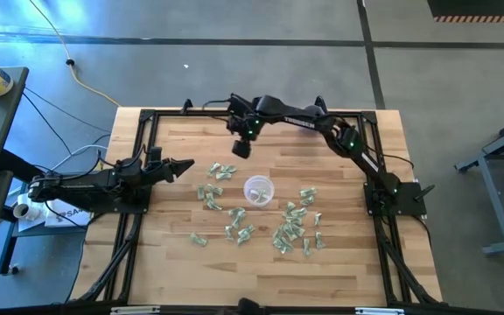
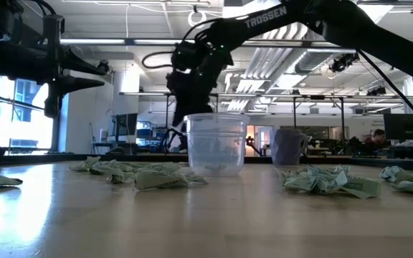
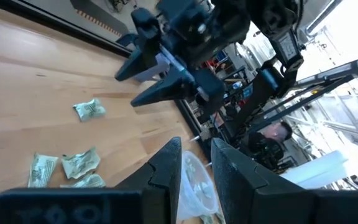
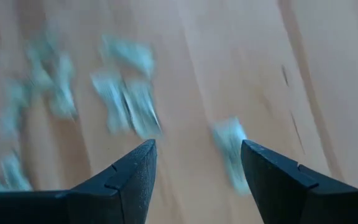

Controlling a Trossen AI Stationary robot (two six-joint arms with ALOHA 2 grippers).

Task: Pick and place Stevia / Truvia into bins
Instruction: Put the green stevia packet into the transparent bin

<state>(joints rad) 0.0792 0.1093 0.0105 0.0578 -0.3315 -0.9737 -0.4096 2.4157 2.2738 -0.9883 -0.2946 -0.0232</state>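
a: where are the small flat pale green and white paper sachets (image 1: 291, 229)?

b: scattered over the light wooden table (image 1: 173, 210). one loose cluster lies left of the small round clear plastic cup (image 1: 258, 190), from near its upper left down toward the front, and a denser heap sits to its right and front. the cup stands upright near the middle of the table, and in the low view (image 2: 216, 143) a few sachets show inside it.

a: and the right gripper (image 1: 240, 147)?

b: it hangs above the table behind the cup and a little to its left, over the far end of the left cluster. its dark fingers (image 4: 132, 175) are spread wide apart with nothing between them, and blurred sachets lie on the wood below.

a: the left gripper (image 1: 182, 166)?

b: off at the left side of the table, raised, pointing toward the centre. its fingers (image 3: 166, 168) stand slightly parted and hold nothing.
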